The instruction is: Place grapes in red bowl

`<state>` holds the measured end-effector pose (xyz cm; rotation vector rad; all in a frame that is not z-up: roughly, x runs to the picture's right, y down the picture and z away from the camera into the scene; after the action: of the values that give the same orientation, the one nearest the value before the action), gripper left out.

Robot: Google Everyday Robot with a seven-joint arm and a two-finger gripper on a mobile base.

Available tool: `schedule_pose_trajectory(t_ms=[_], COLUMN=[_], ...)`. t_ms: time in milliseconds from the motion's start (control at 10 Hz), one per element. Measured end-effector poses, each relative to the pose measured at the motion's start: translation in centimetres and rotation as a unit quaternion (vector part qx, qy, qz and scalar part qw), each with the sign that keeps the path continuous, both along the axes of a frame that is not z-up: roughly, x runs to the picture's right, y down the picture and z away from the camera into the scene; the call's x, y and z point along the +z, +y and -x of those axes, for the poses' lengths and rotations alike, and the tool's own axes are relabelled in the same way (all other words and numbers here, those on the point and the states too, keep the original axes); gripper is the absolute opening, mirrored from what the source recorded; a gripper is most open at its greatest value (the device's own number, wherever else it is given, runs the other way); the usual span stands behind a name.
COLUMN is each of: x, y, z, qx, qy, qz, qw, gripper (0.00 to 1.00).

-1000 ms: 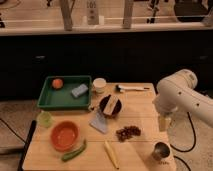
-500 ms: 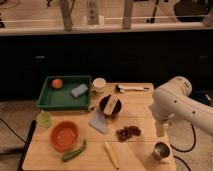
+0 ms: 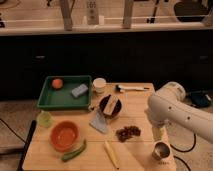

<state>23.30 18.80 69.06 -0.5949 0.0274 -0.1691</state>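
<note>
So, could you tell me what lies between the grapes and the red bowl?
In the camera view, only the lower end of a pale blue packet; the gripper hangs right of the grapes.

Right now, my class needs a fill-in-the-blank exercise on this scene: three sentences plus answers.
The grapes lie on the wooden ____, outside the red bowl. The orange sits in the green ____. The hand hangs beside the grapes, on the picture's ____ side.
Answers: table; tray; right.

Table (image 3: pixel 136 101) w/ grapes (image 3: pixel 128 132), red bowl (image 3: pixel 64 136), tray (image 3: pixel 62 98); claw (image 3: pixel 157 132) over.
</note>
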Motion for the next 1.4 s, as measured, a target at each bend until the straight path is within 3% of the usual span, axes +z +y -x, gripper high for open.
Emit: schedule_pose_trajectory(t_ms=[500, 1400], x=[1.4, 4.6], y=[1.4, 4.3], z=[2.3, 6.4], qx=[-0.022, -0.023], qy=[-0.026, -0.084], qz=[0.001, 0.013], qw=[0.9994, 0.9961], gripper=[0.80, 0.80])
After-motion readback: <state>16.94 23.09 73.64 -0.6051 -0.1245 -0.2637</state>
